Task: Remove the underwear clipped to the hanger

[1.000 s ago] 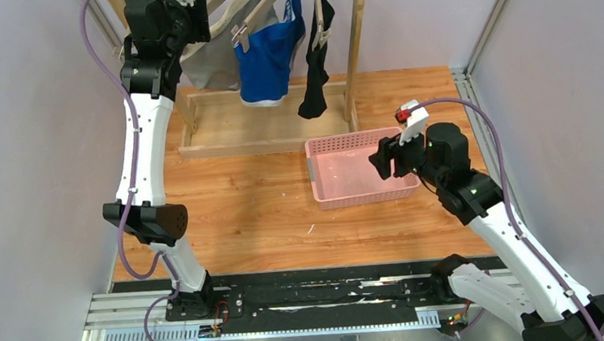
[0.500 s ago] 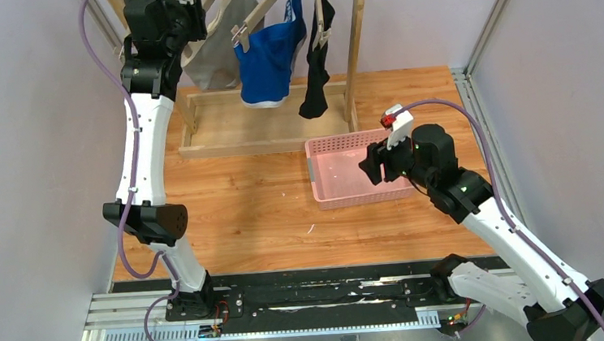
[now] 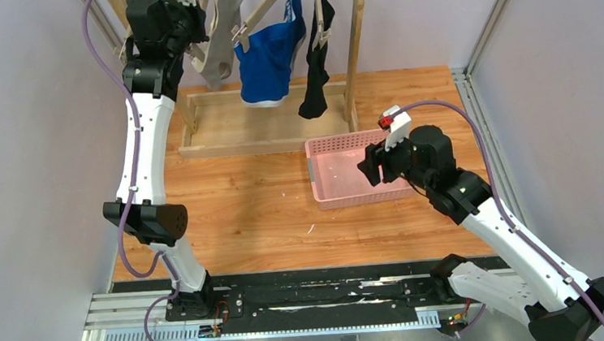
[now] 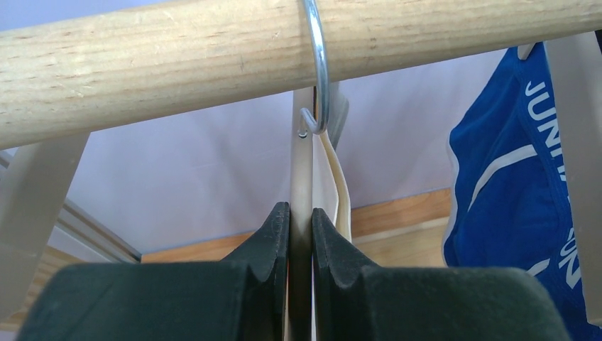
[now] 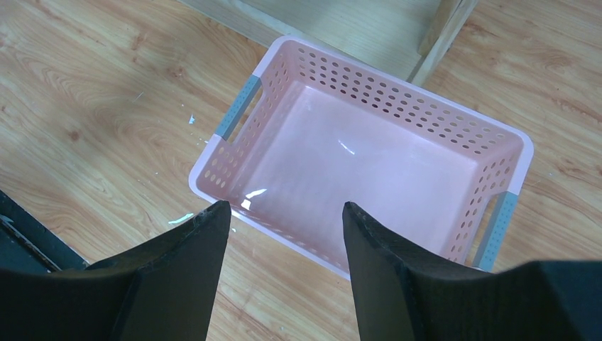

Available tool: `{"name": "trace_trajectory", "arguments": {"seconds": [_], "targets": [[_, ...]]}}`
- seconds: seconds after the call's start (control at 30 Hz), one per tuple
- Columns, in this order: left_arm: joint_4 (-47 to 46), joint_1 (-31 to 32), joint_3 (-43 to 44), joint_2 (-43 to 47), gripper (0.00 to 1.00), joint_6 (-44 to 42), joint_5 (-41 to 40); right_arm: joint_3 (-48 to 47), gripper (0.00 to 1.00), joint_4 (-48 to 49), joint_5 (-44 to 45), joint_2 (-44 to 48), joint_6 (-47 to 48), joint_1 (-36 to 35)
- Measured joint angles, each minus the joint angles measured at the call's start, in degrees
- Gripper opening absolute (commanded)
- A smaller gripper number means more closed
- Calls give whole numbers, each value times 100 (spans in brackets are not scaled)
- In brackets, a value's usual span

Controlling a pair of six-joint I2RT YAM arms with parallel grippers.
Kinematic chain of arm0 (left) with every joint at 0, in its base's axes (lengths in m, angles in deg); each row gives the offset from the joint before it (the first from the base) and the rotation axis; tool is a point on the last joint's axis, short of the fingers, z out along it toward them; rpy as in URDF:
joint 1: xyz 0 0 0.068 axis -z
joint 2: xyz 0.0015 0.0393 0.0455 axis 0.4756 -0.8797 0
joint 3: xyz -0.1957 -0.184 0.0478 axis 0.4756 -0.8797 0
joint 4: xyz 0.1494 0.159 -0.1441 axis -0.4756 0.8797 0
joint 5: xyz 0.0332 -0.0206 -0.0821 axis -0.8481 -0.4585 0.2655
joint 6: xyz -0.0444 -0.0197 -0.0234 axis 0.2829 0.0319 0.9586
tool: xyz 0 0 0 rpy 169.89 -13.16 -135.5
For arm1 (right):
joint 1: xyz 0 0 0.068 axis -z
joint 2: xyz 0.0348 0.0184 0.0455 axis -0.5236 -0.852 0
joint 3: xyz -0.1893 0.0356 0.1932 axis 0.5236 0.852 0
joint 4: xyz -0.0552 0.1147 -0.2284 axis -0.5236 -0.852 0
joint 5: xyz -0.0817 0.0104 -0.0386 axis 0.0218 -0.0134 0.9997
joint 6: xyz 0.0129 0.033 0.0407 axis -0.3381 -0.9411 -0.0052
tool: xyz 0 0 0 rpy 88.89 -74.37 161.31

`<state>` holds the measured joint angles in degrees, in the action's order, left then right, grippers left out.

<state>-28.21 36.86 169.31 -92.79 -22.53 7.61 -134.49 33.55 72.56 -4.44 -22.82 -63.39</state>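
Underwear and sock: three soft items hang from round pale wooden rail (image 4: 177, 57) at rear. Grey briefs (image 3: 215, 55) at left, gathered narrow. Blue briefs (image 3: 270, 59) in middle, white trim and lettering. Black sock (image 3: 315, 72) at right, limp. Left hand (image 4: 300, 213) pinched almost closed on thin flat hanger (image 4: 302, 156), just beneath shiny steel hook (image 4: 317, 64). Right hand (image 5: 284, 213) spread wide, empty, above perforated pink plastic basket (image 5: 397, 92) on wood-grain worktop (image 5: 85, 85).
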Motion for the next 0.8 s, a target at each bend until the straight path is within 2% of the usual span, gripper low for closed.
{"name": "trace_trajectory", "arguments": {"seconds": [0.2,0.6,0.8], "targets": [[0,-2,0,0,0,109,105,15,61,7,81,11,2,-33],[-352,-4,-293,94,0,125,160,186,61,61,127,11,2,-44],[-750,-4,-846,442,0,125,98,201,60,125,129,-74,2,-48]]}}
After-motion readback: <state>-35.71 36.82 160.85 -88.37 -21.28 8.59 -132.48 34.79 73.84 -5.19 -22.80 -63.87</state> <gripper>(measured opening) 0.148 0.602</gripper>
